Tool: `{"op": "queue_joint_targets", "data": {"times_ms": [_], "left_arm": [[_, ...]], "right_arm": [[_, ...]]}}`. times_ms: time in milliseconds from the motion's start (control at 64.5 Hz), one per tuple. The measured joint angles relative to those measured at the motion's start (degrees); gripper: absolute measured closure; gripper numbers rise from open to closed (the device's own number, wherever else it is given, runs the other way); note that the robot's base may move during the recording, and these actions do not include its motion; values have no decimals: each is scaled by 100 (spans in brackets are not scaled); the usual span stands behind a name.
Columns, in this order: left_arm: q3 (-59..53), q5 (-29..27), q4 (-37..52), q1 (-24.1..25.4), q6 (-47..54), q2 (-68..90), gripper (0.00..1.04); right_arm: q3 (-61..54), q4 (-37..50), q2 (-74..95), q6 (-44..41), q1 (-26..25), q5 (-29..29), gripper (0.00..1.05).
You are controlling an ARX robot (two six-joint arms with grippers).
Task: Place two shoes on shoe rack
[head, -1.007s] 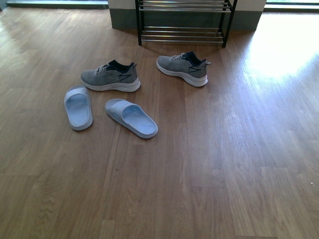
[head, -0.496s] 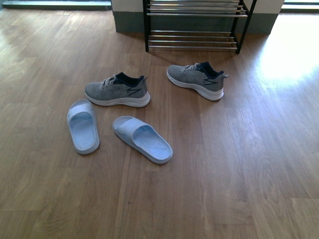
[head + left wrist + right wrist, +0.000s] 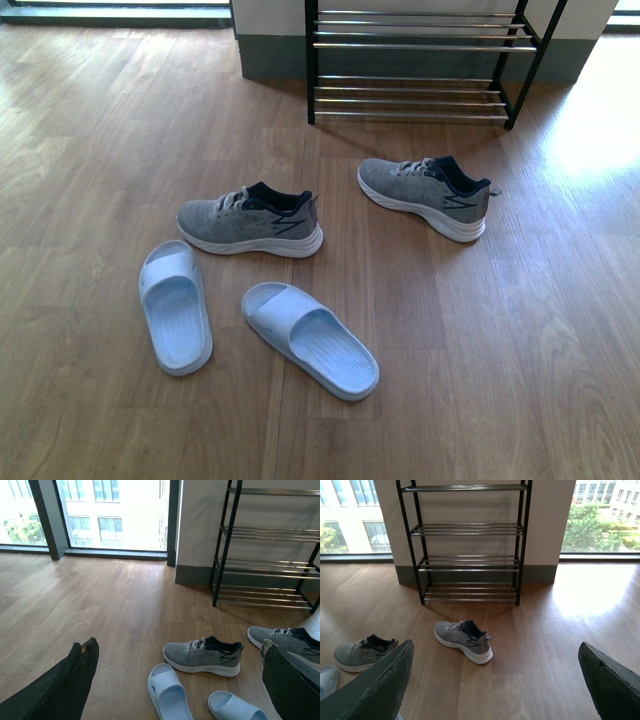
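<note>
Lying on the wooden floor [image 3: 520, 360], both grey knit, white-soled sneakers are off the black-framed, chrome-rod shoe rack [image 3: 311, 70]. The near sneaker [image 3: 425, 195] sits close before it, the far sneaker [image 3: 250, 222] farther out past its left post. Nothing is shelved, so the whole task is left. The left hand [image 3: 177, 645] and right hand [image 3: 495, 645] gape wide, empty. Pale blue slides [image 3: 175, 320] lie beyond the far sneaker; open floor fronts the rack.

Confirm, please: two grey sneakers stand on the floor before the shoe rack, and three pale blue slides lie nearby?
Only two pale blue slides lie nearby, as the front view shows. The two grey sneakers do stand on the floor before the shoe rack.
</note>
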Motion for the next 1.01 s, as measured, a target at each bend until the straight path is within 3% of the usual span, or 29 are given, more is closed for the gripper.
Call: {"op": "queue_joint_targets", "data": {"times_ms": [1007], "left_arm": [[0, 13, 0, 0, 2, 0, 9]], "right_arm": [[0, 0, 0, 0, 0, 4, 9]]}}
